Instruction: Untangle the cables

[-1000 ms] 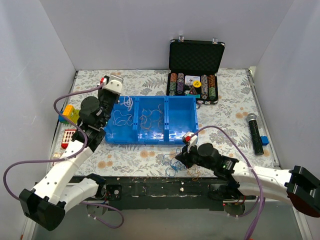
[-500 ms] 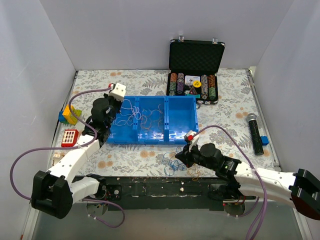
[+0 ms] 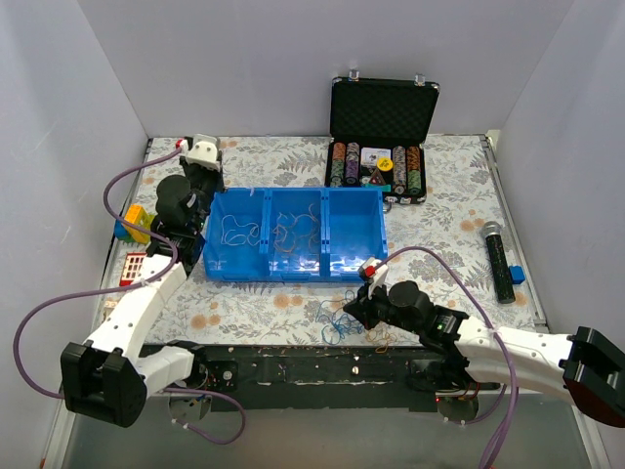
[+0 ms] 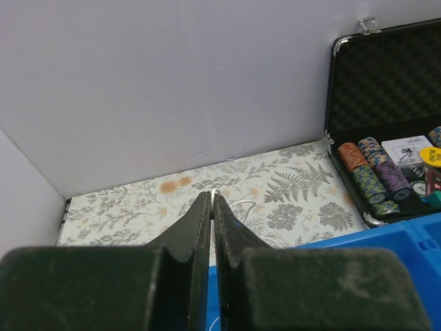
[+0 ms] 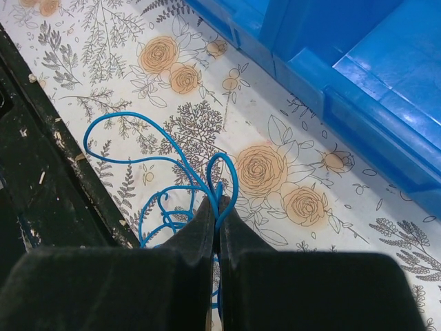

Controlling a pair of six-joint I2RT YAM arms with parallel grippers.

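Left gripper (image 4: 212, 196) — pinching a pale cable (image 4: 234, 200) by the blue bin (image 4: 386, 241) | right gripper (image 5: 215, 203) — clamped on a blue cable (image 5: 236, 185) at the surface (image 5: 289, 158).

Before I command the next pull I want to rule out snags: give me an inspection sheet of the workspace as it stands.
Surface: floral cloth, lying flat.
Job's things: blue cable loops on the cloth in front of the blue bin; pale loops in its left and middle compartments.
Clutter: open chip case, microphone, toy blocks, red keypad.
Grippers: left gripper shut, apparently on a pale wire at its tips; right gripper shut on the blue cable loops.
Cables: purple hoses arching off both arms.
Surroundings: plain walls on three sides.
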